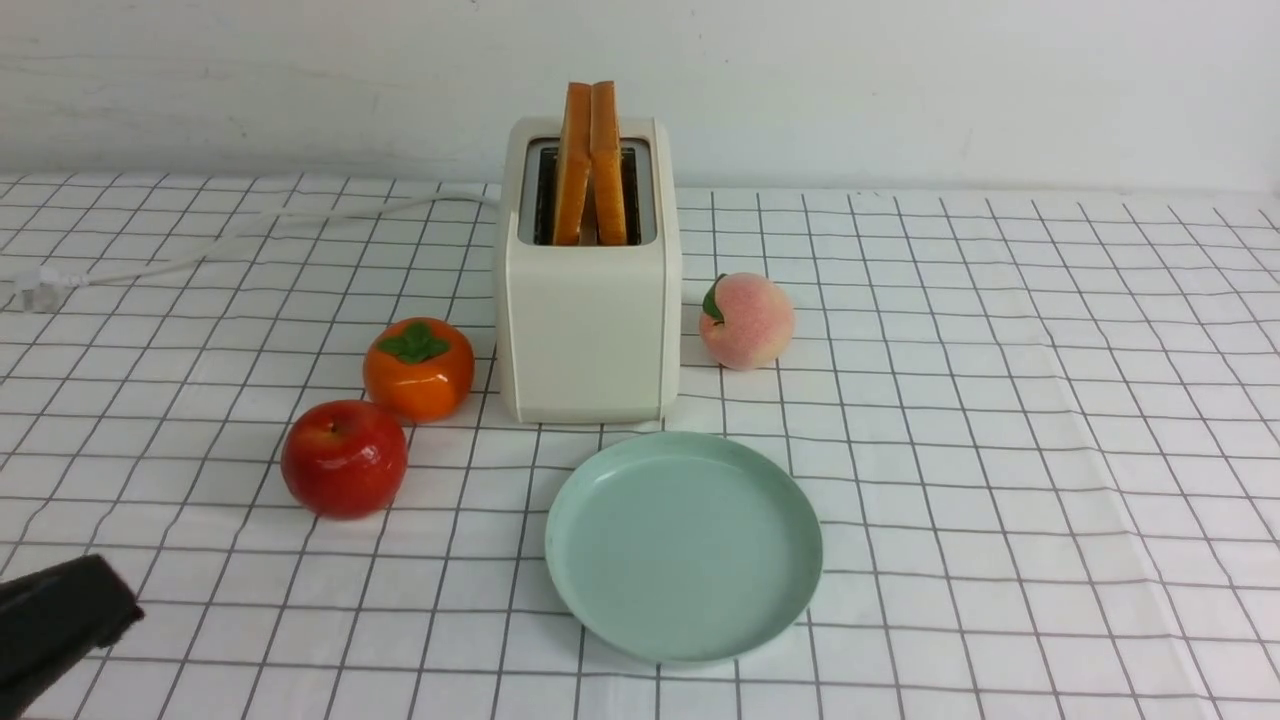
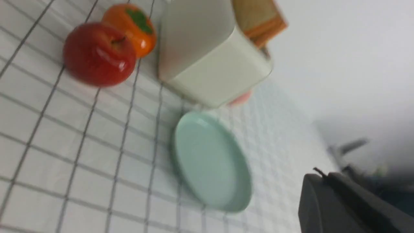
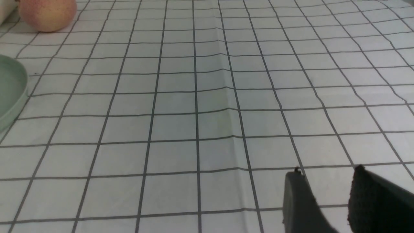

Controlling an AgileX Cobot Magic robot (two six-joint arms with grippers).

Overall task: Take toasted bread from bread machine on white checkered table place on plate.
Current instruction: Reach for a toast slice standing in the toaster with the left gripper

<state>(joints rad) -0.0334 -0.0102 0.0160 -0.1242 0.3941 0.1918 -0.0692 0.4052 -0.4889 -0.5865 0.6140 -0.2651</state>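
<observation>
Two slices of toasted bread (image 1: 590,160) stand upright in the slots of the cream-white bread machine (image 1: 590,320), leaning together at the top. On the white checkered table (image 1: 1000,420) just in front of it lies the mint-green plate (image 1: 683,545), with nothing on it. My left gripper (image 1: 110,600) shows at the front left corner, high over the cloth; in the left wrist view (image 2: 323,176) its fingers lie pressed together, shut and holding nothing. My right gripper (image 3: 326,173) hovers over bare cloth to the right of the plate (image 3: 11,87), its fingers apart and nothing between them.
A red apple (image 1: 344,458) and an orange persimmon (image 1: 419,368) sit left of the bread machine. A peach (image 1: 747,320) sits to its right. A white cord (image 1: 250,235) runs from the machine to a plug at the far left.
</observation>
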